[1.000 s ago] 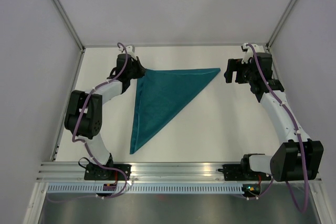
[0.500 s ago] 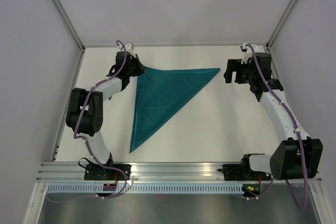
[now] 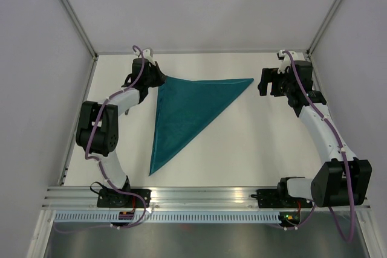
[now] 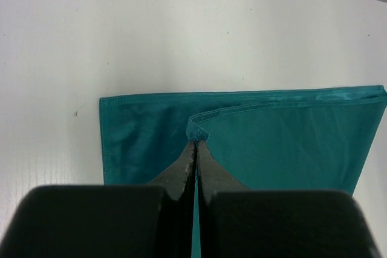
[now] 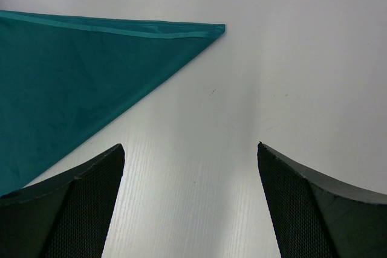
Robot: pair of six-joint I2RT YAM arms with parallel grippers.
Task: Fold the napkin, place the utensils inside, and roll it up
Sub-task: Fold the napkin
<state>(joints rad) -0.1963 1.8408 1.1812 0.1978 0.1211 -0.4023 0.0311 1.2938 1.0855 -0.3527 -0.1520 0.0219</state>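
Observation:
The teal-green napkin (image 3: 187, 110) lies on the white table folded into a triangle, with corners at the far left, far right and near left. My left gripper (image 3: 158, 80) is shut on the upper layer's corner at the napkin's far-left corner; in the left wrist view (image 4: 195, 143) the pinched cloth (image 4: 272, 131) puckers at the fingertips over the lower layer. My right gripper (image 3: 263, 84) is open and empty just right of the napkin's far-right tip (image 5: 214, 28), not touching it. The end of a utensil is in view on the table beside my left forearm.
The white table (image 3: 254, 143) is walled by grey panels on the left, back and right. An aluminium rail (image 3: 199, 194) with both arm bases runs along the near edge.
My left gripper has drawn the held corner slightly farther toward the back left. The right arm has not moved.

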